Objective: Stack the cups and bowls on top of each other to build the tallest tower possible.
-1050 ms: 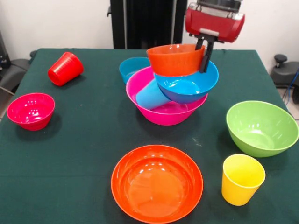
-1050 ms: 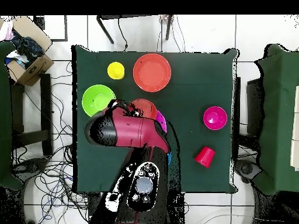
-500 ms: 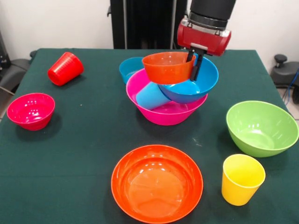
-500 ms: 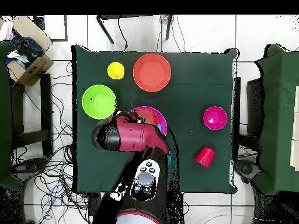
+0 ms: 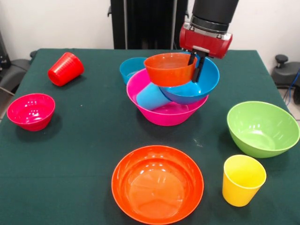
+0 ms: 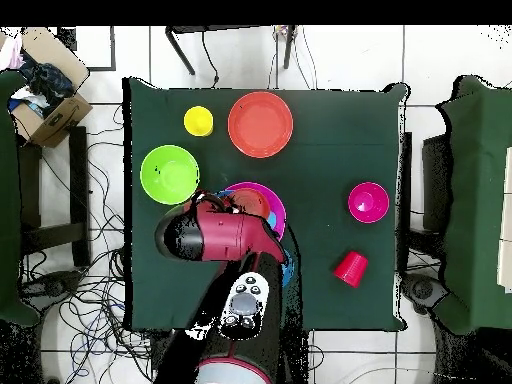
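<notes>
I have the gripper (image 5: 196, 67) pinched on the right rim of the small orange bowl (image 5: 169, 68), one finger inside the wall and one outside, and the bowl hangs roughly level over the tower (image 5: 171, 96). That tower is the large pink bowl (image 5: 161, 115) near the middle of the surface (image 5: 84, 136), with the light blue cup (image 5: 152, 97) lying tilted inside it and the large blue bowl (image 5: 194, 86) sitting askew on top, its right rim riding higher than its left. The orange bowl seems to be low enough that its underside is at or just inside the blue bowl — I cannot tell whether they touch.

What I want here is a gentle descent with the orange bowl centred over the blue bowl's hollow, not over its raised rim. The blue bowl is propped on a tilted cup, so I judge it could rock or slide if I press on one side; I would let go only once the orange bowl is bearing, then lift straight up so the inner finger does not drag the wall.

The small blue bowl (image 5: 131, 66) just behind the pink one is best left undisturbed. From overhead, the arm (image 6: 215, 233) hides most of the stack, so I am relying on the front view for alignment.
</notes>
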You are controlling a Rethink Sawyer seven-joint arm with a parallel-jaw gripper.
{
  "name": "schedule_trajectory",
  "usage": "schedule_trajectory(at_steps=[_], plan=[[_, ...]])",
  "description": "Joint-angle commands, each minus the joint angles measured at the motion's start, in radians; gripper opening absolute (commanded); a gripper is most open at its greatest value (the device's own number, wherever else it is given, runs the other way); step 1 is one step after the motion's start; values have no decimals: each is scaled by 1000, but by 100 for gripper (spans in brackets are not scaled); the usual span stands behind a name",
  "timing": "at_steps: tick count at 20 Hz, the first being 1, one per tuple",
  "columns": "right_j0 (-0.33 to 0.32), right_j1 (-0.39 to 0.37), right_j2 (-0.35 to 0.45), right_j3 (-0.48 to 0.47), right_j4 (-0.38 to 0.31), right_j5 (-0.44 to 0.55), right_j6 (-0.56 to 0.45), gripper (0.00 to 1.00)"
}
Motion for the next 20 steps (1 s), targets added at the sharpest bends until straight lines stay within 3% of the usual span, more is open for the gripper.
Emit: schedule_trajectory(at_steps=[1,19,20], plan=[[28,35,95,59,-14,-12,110,0],[59,58,81,65,24,-21,150,0],[64,62,74,56,18,-30,146,100]])
